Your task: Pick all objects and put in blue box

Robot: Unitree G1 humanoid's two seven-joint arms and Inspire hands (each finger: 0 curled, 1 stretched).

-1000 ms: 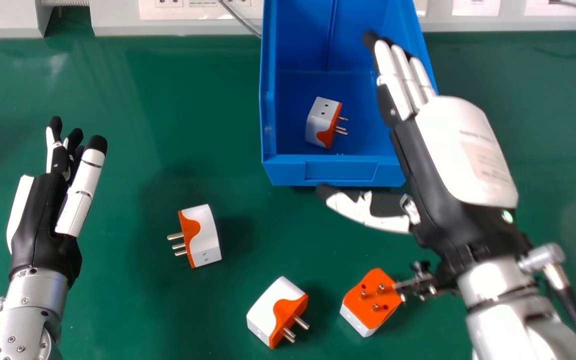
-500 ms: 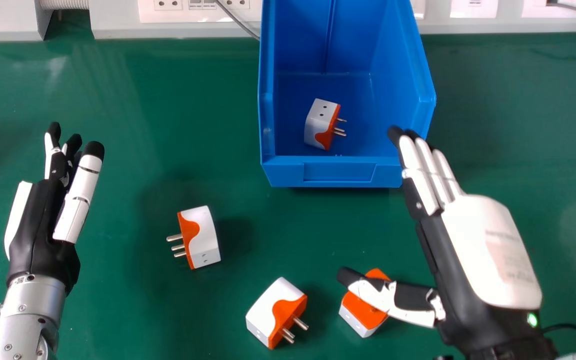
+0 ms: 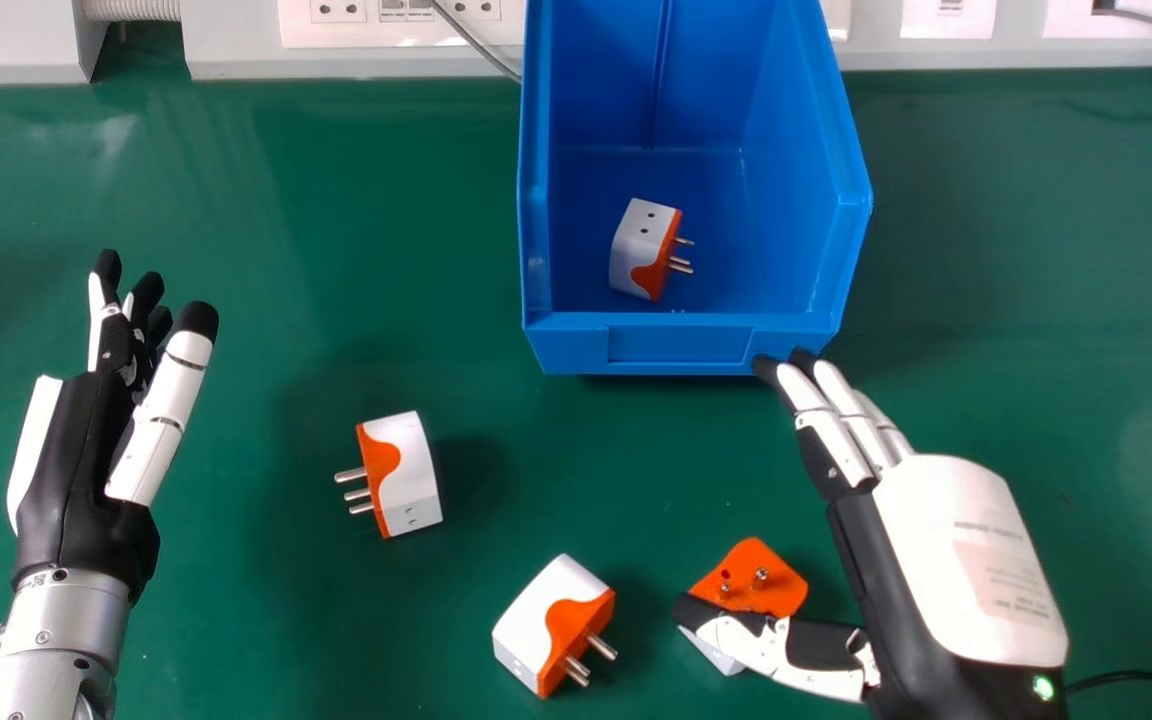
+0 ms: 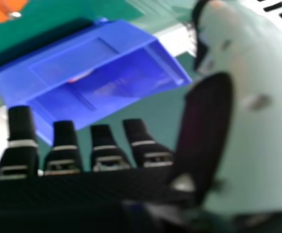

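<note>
Right robot hand released, uncurled; beneath its thumb, as the head view shows, lies the adapter; closing there could tip or skid it, the thumb probably catching the pins (contact unconfirmed); pins point upward; long axis undeterminable, adapter partly covered; left robot hand uncurled, well apart.

the black-and-white right hand has its thumb over a boxy orange-and-white plug adapter. past its fingertips, a blue plastic box holds a second adapter. left of its thumb lie a third adapter and, nearer the left hand, a fourth adapter.
</note>
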